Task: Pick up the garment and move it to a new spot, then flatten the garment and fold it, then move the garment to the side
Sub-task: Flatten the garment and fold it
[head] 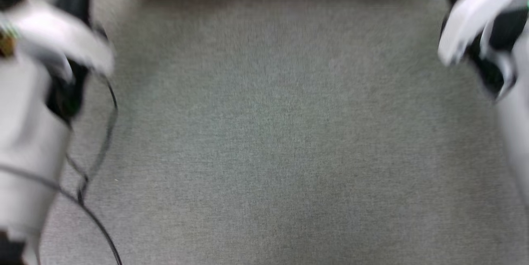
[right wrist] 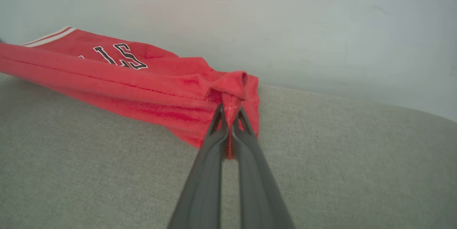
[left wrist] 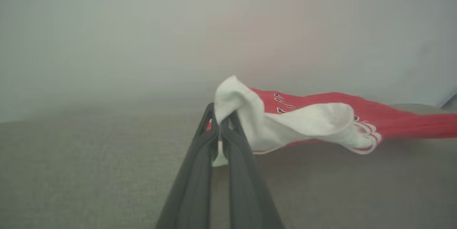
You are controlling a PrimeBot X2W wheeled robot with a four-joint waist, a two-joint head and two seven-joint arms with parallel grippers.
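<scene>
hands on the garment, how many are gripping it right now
2. The left hand pinches white sleeve fabric of the garment; the right hand pinches a red edge at its other end.

Worktop: a flat surface covered in plain grey woven cloth, spreading below me from side to side of my head view, where blur smears the weave. Seen low from my left wrist it reads darker, a brownish grey. From my right wrist it reads paler, with the fine weave sharp in the foreground. Wall: pale, off-white to light grey, bare, rising directly behind the far edge of the worktop. The line where they meet slopes down to the right in my right wrist view. Light: soft and even, shadows faint and diffuse.
</scene>
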